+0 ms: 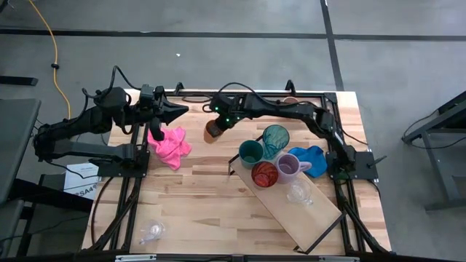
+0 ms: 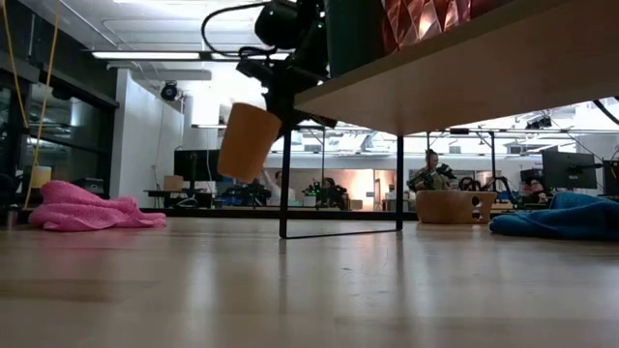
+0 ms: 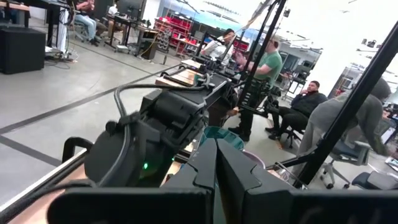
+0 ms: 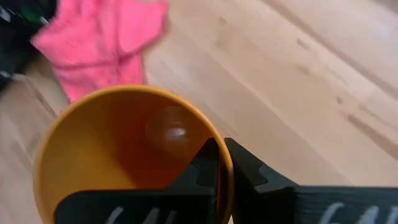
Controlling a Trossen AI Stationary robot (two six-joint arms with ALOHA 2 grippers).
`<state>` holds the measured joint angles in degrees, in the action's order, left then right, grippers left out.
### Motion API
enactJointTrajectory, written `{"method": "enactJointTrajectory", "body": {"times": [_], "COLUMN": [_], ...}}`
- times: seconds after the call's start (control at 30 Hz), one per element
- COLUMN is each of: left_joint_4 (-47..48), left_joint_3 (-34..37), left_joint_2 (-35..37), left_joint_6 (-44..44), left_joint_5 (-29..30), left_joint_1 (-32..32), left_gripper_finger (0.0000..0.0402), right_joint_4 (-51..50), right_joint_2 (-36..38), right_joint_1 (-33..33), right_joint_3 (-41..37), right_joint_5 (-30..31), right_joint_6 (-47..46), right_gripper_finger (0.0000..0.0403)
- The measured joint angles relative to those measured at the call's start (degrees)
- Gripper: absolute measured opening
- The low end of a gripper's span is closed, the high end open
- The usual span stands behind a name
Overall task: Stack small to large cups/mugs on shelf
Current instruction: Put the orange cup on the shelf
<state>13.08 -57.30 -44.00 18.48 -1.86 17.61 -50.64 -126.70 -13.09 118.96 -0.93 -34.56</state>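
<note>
Orange cup point(image 4: 118, 155) held clear of the bench point(image 1: 204, 196), tilted, its rim pinched between the clenched fingers of the right tool point(image 1: 217, 125), left of the shelf point(image 1: 306, 215) and just right of the pink cloth point(image 1: 169, 144). On the shelf's far end: green cup point(image 1: 250, 153), teal tumbler point(image 1: 275, 140), red cup point(image 1: 265, 174), purple mug point(image 1: 290, 165), clear glass point(image 1: 298, 193). Left tool point(image 1: 172, 110) clenched, empty, parked at far left. Judged: cup to be levelled before it is carried right, and set into a larger one only once centred over it; rim pinch likely to slip if swung

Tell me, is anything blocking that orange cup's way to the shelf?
Nothing visible. The right gripper is shut on the orange cup's rim, holding it above the table between the pink cloth and the shelf. The green cup and teal tumbler crowd the shelf's far end.
</note>
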Motion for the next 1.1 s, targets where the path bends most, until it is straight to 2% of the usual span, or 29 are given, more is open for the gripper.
{"method": "enactJointTrajectory", "body": {"times": [0.33,0.83,1.1], "left_joint_4": [0.0,0.03,0.44], "left_joint_3": [0.0,0.0,0.0], "left_joint_2": [0.01,0.01,0.01], "left_joint_6": [0.01,0.88,1.36], "left_joint_5": [1.94,1.94,1.94], "left_joint_1": [0.0,0.0,0.0], "left_gripper_finger": [0.0,0.0,0.0], "right_joint_4": [-4.42,-5.78,-6.31], "right_joint_2": [-1.05,-1.53,-1.55], "right_joint_1": [0.38,0.92,1.14], "right_joint_3": [-0.04,-0.04,-0.04], "right_joint_5": [1.57,0.7,1.62], "right_joint_6": [-1.65,-4.05,-4.03], "right_gripper_finger": [0.0,0.0,0.0033]}}
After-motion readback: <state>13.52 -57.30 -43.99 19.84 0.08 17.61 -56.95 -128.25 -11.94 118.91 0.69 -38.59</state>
